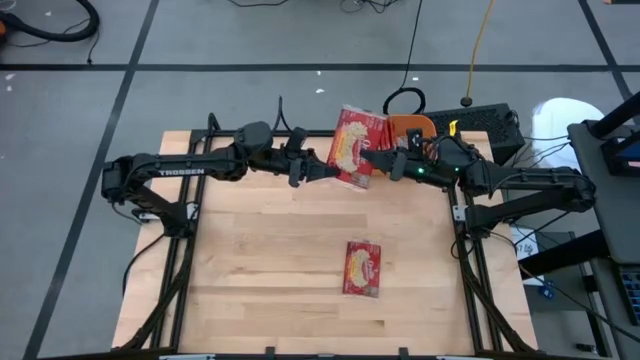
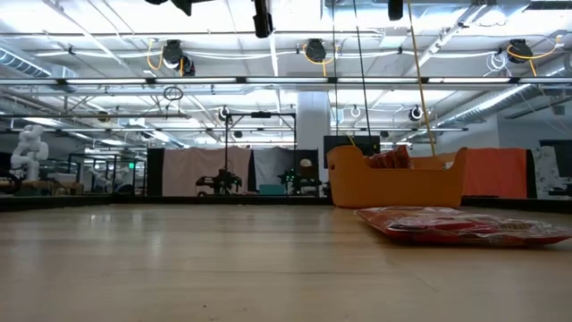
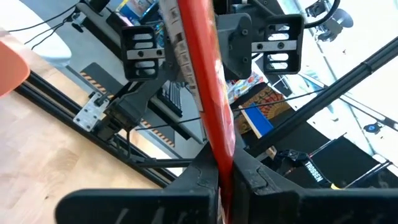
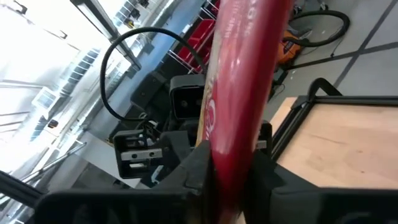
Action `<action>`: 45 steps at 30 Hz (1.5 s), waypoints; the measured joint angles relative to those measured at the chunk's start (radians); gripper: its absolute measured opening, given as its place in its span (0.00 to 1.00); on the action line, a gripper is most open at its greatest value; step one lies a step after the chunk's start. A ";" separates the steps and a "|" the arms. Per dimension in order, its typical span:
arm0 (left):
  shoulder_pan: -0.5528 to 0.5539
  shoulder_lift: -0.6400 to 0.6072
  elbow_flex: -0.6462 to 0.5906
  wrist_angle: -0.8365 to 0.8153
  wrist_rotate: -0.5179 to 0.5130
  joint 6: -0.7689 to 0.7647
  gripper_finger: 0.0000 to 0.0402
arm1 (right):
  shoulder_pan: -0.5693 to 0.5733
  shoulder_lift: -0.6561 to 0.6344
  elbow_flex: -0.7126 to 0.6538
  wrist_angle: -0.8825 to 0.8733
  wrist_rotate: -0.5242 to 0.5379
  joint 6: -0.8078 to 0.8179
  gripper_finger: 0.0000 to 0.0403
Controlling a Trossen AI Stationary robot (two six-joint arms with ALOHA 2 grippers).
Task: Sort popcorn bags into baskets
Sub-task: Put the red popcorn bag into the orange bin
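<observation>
One red popcorn bag [image 1: 352,148] with a cream oval picture hangs in the air above the table's far edge, pinched from both sides, just beside the orange tub [image 1: 414,126]. A second bag [image 1: 363,268] lies flat on the wood, well apart, nearer the front. The tub [image 2: 398,183] holds more red packets [image 2: 391,160].

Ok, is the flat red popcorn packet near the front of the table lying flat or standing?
Lying flat. The flat red popcorn packet rests face up on the wooden table, apart from both arms; the low view shows it flat too.
</observation>
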 joint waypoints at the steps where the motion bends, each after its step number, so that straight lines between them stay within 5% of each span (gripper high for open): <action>1: -0.001 0.000 0.000 -0.004 0.000 0.006 0.03 | 0.000 0.000 0.000 0.001 0.000 -0.003 0.10; 8: -0.002 0.000 0.000 -0.038 0.000 0.006 0.10 | -0.006 0.001 0.000 -0.005 -0.002 -0.027 0.04; 19: 0.029 -0.029 0.000 -0.072 -0.051 -0.013 0.56 | -0.064 -0.069 0.000 -0.069 0.000 -0.012 0.05; 25: 0.052 -0.041 0.001 -0.138 -0.044 0.016 0.69 | -0.113 -0.153 0.000 -0.169 0.000 0.000 0.05; 32: 0.059 -0.040 0.001 -0.192 -0.023 0.058 0.69 | -0.177 -0.180 0.098 -0.256 -0.004 -0.071 0.05; 45: 0.074 -0.040 0.001 -0.207 -0.043 0.120 0.59 | -0.410 0.031 0.580 -0.980 -0.136 -0.190 0.04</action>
